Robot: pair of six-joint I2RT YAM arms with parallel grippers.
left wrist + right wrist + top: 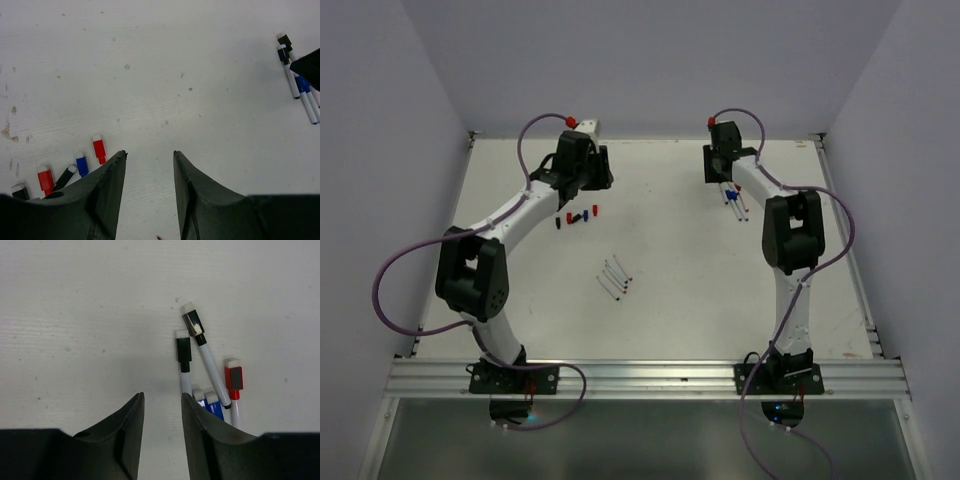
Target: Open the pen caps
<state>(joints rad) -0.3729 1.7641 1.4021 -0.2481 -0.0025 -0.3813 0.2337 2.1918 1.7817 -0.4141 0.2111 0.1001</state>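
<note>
While right fingers (pixel 200 440) gape, pens (pixel 212 371) just beside

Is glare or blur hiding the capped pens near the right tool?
No. Top view: even light, no glare, though the pens look tiny. Right wrist view: black caps sharp, soft shadows only. Left wrist view: loose caps crisp too.

Half hidden behind the right gripper (pixel 162 396): two blue-capped pens (pixel 214 408). Partly behind the left gripper (pixel 149 153): one black cap (pixel 20 190).
</note>
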